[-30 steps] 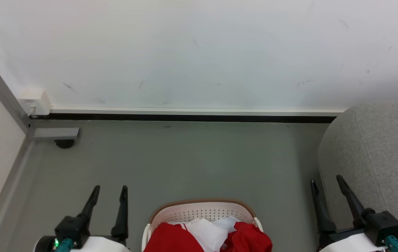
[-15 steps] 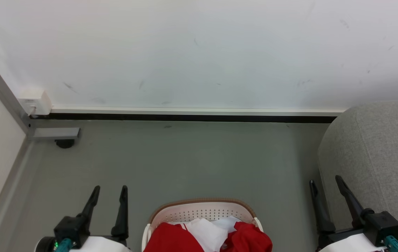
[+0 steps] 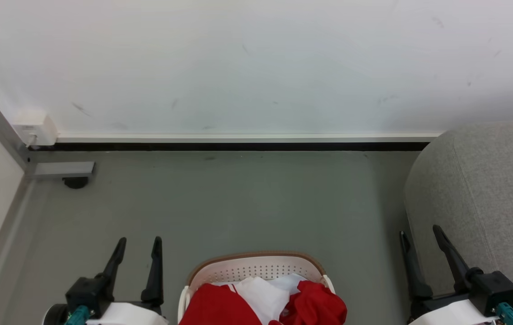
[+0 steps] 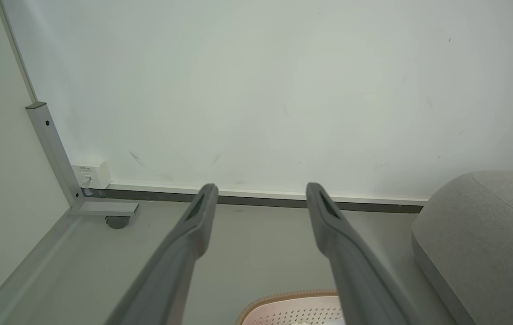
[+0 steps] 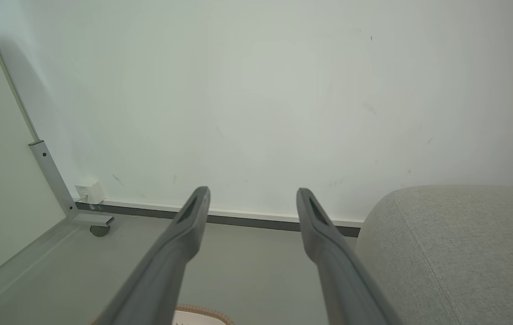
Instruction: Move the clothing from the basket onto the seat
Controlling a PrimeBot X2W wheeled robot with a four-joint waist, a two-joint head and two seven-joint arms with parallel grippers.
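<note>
One basket [image 3: 256,267] holds two crumpled pieces: red-and-white garment [image 3: 220,308] left, plain red garment [image 3: 322,307] right, no clear long axis; one sofa [image 3: 487,189]; left hand [image 3: 140,240] and right hand [image 3: 419,230] spread wide, empty

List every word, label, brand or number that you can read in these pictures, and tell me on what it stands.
Nothing is readable.
The small white box at the foot of the wall carries a tiny label, too small to read.
The basket, the clothing and the seat show no writing.
</note>
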